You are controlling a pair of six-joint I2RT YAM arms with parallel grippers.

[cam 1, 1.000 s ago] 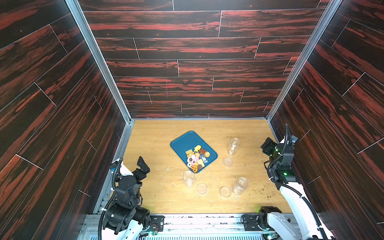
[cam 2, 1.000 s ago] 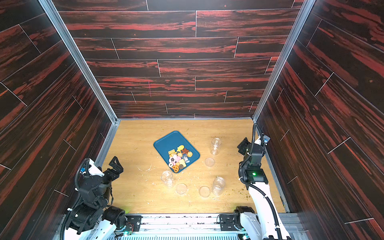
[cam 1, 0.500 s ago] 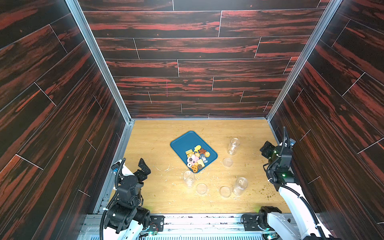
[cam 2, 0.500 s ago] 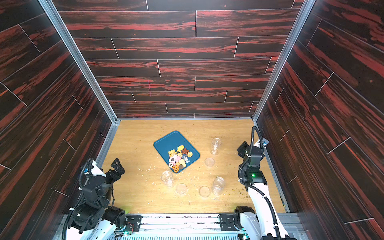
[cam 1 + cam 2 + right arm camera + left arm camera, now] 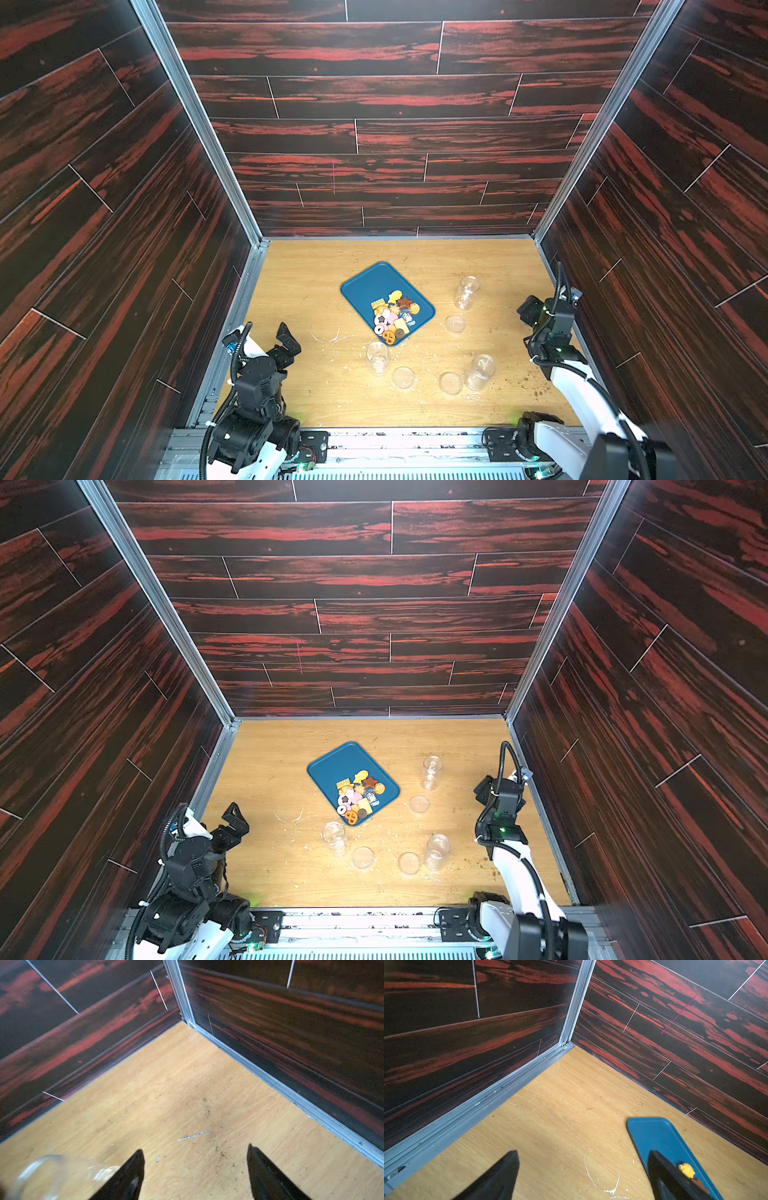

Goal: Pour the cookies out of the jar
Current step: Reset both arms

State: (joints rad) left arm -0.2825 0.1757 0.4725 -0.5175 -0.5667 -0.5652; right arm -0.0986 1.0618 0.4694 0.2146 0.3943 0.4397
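Note:
The cookies (image 5: 394, 314) (image 5: 359, 796) lie in a heap on the near end of a blue tray (image 5: 370, 282) (image 5: 332, 764) in the middle of the table. Three clear jars stand around it and look empty: one by the tray's near corner (image 5: 377, 356), one near right (image 5: 480, 371), one far right (image 5: 467, 291). My left gripper (image 5: 289, 338) (image 5: 583, 1152) hangs open at the near left, holding nothing. At the right wall my right gripper (image 5: 528, 309) (image 5: 195, 1148) is open and empty too, with a jar (image 5: 41, 1172) beside one finger.
Three clear lids lie flat on the wood: one (image 5: 455, 324) right of the tray, two (image 5: 403, 377) (image 5: 451, 382) near the front jars. Dark panelled walls close in three sides. White scratches and crumbs mark the tabletop (image 5: 316, 291).
Both arms have shifted only slightly, the right gripper a little nearer the front. The jars, lids, tray and cookies have not moved.

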